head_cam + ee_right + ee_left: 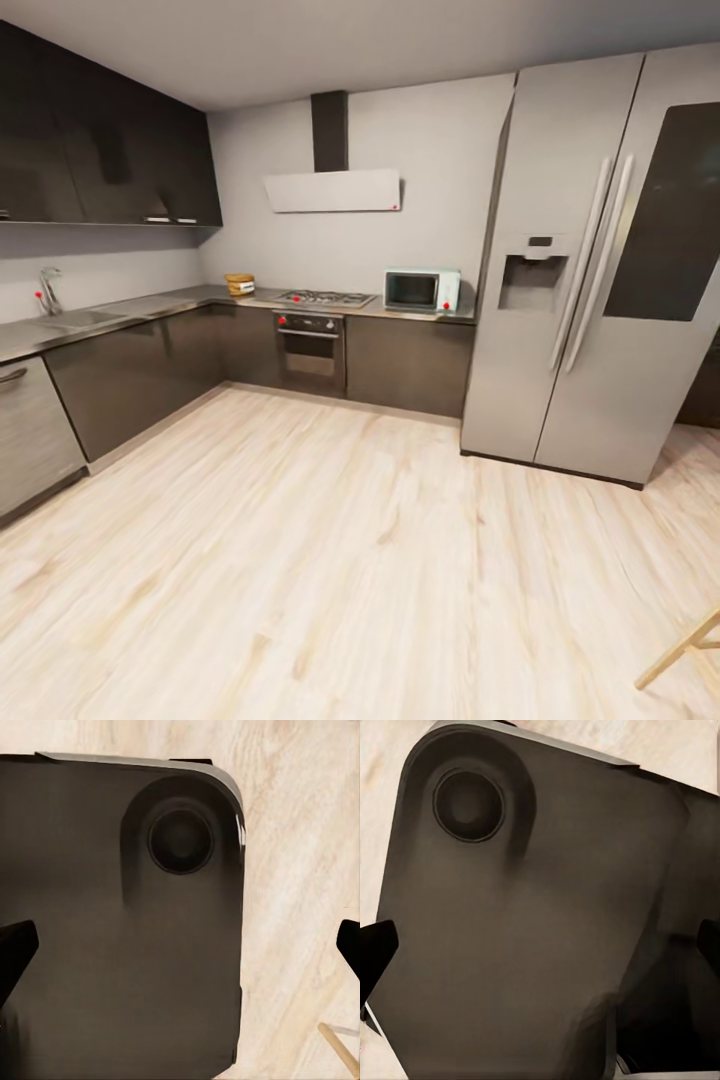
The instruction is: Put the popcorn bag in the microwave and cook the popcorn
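Nothing is yet done: the microwave (pixel 422 290) is seen shut across the kitchen, both grippers spread wide, empty.

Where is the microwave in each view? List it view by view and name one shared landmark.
Head view: the microwave sits on the countertop at the far wall, between the gas hob and the fridge.
Left wrist view: a dark robot panel over pale wood floor.
Right wrist view: dark robot panel, floor beside it.
Shared landmark: the pale wood floor.

Home kitchen: hob (pixel 325 297), fridge (pixel 590 270), microwave (pixel 422 290).
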Tool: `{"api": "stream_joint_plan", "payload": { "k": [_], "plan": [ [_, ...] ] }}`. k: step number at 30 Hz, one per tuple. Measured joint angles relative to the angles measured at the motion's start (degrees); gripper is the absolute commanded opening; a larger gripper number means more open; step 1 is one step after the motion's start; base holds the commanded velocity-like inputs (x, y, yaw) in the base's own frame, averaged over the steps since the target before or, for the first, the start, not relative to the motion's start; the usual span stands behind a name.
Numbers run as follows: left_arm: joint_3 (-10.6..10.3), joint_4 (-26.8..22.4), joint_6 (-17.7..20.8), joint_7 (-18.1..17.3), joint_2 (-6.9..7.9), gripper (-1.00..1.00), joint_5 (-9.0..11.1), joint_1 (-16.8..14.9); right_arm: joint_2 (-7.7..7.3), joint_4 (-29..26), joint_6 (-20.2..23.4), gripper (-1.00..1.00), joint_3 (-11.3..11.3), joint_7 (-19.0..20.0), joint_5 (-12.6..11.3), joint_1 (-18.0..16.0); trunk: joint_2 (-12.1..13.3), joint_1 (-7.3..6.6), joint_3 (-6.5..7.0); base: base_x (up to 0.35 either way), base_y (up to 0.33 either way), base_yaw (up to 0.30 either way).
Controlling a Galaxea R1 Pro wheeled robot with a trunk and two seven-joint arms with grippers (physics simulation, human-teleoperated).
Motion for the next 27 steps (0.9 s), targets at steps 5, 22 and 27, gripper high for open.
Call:
{"api": "stream_joint_plan", "payload": {
  "k": [5, 22, 27],
  "plan": [
    [-0.01, 0.00, 0.05, 0.00, 0.00, 1.00, 0.00, 0.00, 0.02, 0.00, 0.03, 1.00, 0.00, 0.00, 0.08, 0.00, 0.00, 0.00, 0.00, 0.328, 0.085, 0.000],
    [-0.32, 0.00, 0.02, 0.00, 0.00, 1.00, -0.10, 0.00, 0.06, 0.00, -0.09, 1.00, 0.09, 0.00, 0.27, 0.00, 0.00, 0.00, 0.00, 0.328, 0.096, 0.000],
    [-0.32, 0.00, 0.08, 0.00, 0.00, 1.00, -0.10, 0.00, 0.01, 0.00, -0.11, 1.00, 0.09, 0.00, 0.23, 0.00, 0.00, 0.00, 0.00, 0.328, 0.122, 0.000]
  ]
}}
